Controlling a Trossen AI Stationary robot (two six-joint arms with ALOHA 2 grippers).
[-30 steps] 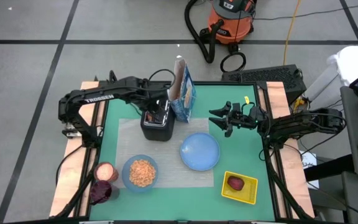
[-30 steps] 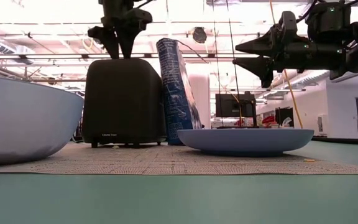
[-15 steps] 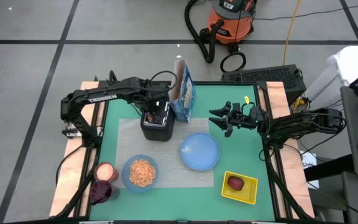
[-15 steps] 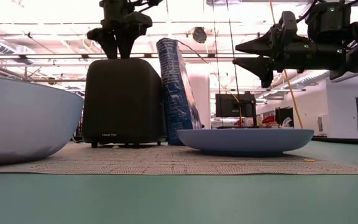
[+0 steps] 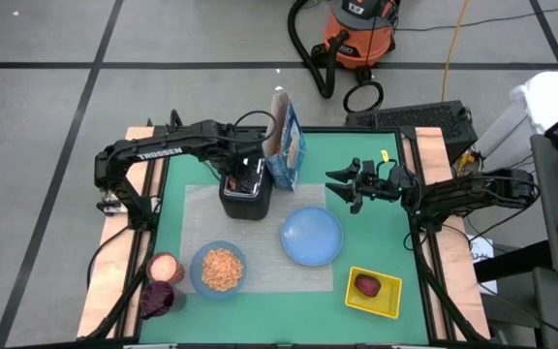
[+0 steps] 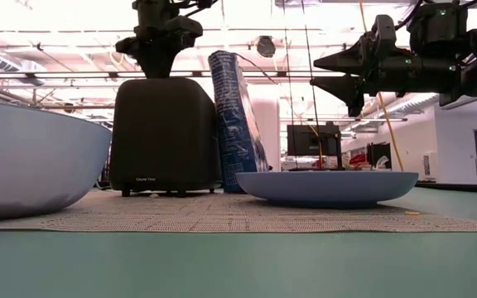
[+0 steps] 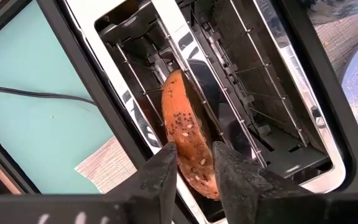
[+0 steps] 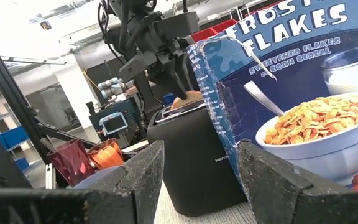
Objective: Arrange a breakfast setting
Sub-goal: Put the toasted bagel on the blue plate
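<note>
The left arm (image 5: 168, 147) reaches from the table's left edge toward the far middle, its wrist bent so the left gripper (image 7: 194, 163) points straight down. Its two fingers (image 7: 163, 174) have closed in on a bagel (image 7: 187, 142), one on each flat face. The right arm (image 5: 463, 192) stretches level from the right edge toward the middle, raised well above the table. The right gripper (image 5: 342, 184) points left with its fingers apart, holding nothing.
</note>
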